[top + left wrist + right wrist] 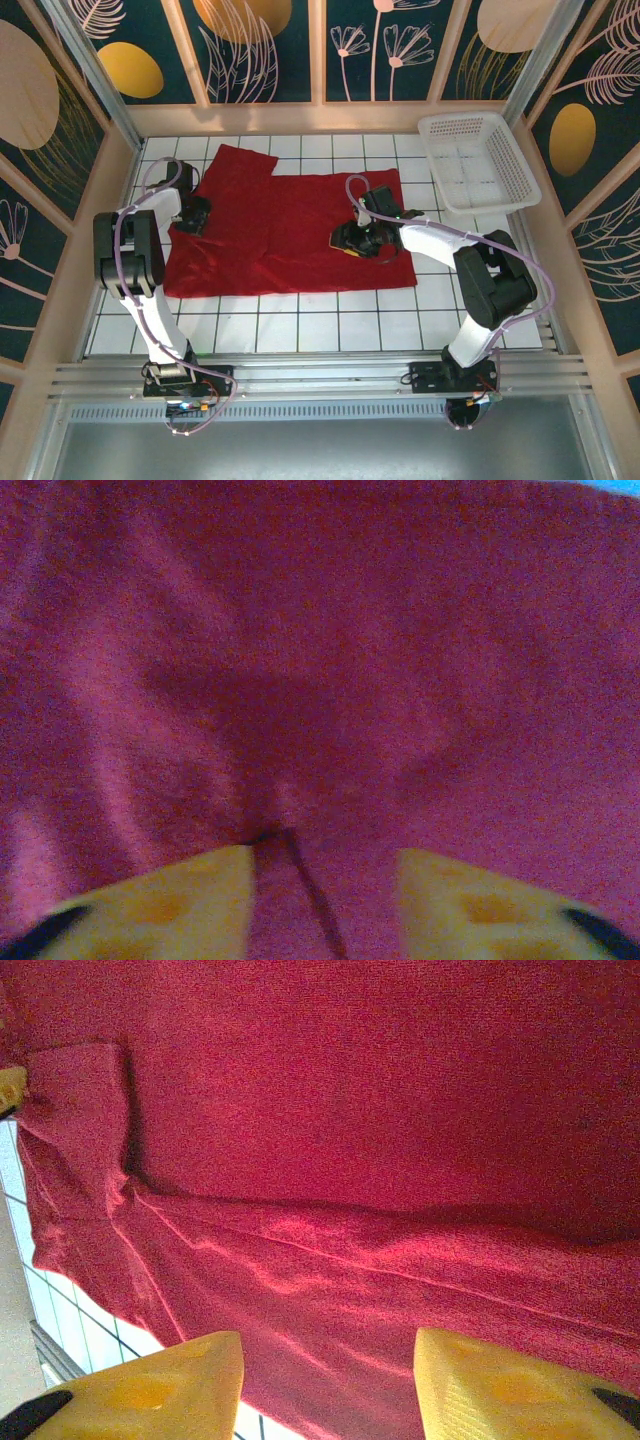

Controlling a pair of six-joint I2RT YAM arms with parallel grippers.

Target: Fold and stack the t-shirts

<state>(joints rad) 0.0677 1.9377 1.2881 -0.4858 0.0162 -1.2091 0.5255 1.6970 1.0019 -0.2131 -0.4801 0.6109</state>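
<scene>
**one soft red shirt, no label to read**

one t-shirt (pixel 290 235) lies spread on the tabletop (pixel 300 325), running from near the left edge to well past the middle. one short sleeve (pixel 245 160) points toward the far edge.

judge it as light, limp cloth. it has no stiffness, so it will sag and drag wherever you lift it, and it will wrinkle rather than slide clean. nothing about it looks fragile or slippery. take it at an edge or corner, such as the hem, a sleeve end or a shoulder, and pinch a ridge of cloth. a grab in the flat middle would likely catch more than one layer.

your left end effector (pixel 325 865) sits low at the shirt's left side. its yellow fingers (pixel 180 895) are parted, and a small pucker of cloth rises between them. i judge that it is not clamped on the cloth.

your right end effector (pixel 330 1350) hangs over the shirt's right part, nearer the near-right corner of the cloth. it is partly open and has hold of nothing. a doubled layer with a long crease (pixel 350 1210) lies below it.

the white mesh basket (pixel 490 208) stands at the far right corner, well apart from the shirt.

you will find no brand, tag, print or writing on the cloth or the basket.
</scene>
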